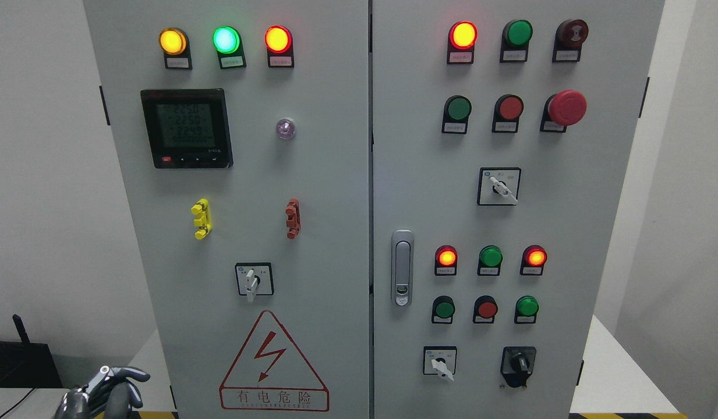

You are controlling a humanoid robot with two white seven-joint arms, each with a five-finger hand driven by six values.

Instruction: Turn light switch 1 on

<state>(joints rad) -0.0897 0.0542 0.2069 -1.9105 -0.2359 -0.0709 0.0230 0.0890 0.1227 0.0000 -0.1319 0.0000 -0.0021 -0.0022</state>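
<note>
light switch 1 could not be identified among the many illegibly labelled switches on the cabinet [312, 174], so the left hand [105, 393], low beside the cabinet, fingers loosely curled, empty, risked pressing wrong.

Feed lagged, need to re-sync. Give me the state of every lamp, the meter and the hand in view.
Left door yellow lamp, lit
Left door green lamp, lit
Left door red lamp, lit
Meter, display on
Top right red lamp, lit
Top right green lamp, unlit
Lower red lamps, lit
Lower green lamp, unlit
Left hand, low, fingers relaxed, holding nothing
</note>
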